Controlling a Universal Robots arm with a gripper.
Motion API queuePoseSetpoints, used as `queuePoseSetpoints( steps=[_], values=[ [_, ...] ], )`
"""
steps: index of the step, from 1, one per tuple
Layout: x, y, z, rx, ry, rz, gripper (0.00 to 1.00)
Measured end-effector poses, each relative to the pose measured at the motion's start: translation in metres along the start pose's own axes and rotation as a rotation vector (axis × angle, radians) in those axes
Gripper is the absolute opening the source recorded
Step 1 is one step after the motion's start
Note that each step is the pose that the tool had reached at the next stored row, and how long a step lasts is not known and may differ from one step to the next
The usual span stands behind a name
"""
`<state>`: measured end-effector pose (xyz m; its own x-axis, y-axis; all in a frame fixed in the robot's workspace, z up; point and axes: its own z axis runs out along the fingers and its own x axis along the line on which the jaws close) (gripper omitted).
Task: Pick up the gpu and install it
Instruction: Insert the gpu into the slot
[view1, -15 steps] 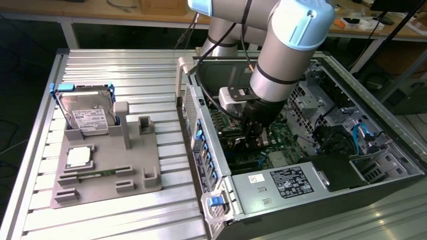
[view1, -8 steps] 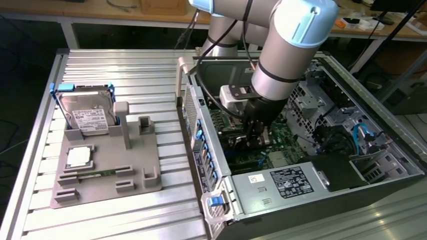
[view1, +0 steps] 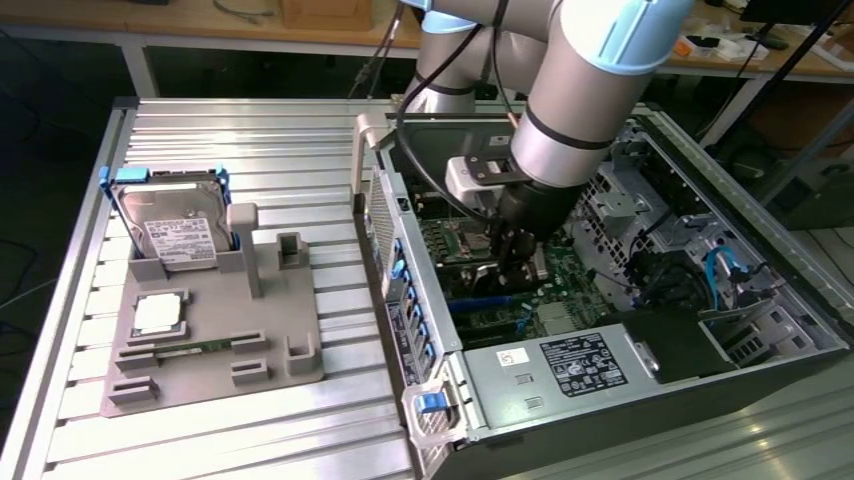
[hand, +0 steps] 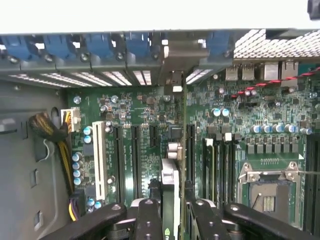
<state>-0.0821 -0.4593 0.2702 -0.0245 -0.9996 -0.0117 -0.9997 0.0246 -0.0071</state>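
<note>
Currently, exterior view: hand (view1: 515, 252) low inside open case (view1: 395, 230), over motherboard (view1: 567, 268). Wrist view: hand apparently clamped on gpu (hand: 170, 182), held edge-on among expansion slots (hand: 134, 155). Hazards: skewed descent jamming connector beside slot; bracket fouling blue latches (hand: 102, 47).

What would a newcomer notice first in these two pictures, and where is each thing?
First the big grey robot arm, which reaches down into the open computer case at the exterior view's right. In the wrist view its hand seems to grip the gpu, seen edge-on above the green motherboard. On the exterior view's left, a hard drive stands in a grey fixture.
</note>
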Motion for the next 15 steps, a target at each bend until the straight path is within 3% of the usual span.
queuePoseSetpoints(
  steps=[4, 15],
  values=[
    [-0.0002, -0.0082, 0.0003, 0.0004, -0.0004, 0.0, 0.27],
    [-0.0003, -0.0112, 0.0003, 0.0003, -0.0004, -0.012, 0.27]
  ],
)
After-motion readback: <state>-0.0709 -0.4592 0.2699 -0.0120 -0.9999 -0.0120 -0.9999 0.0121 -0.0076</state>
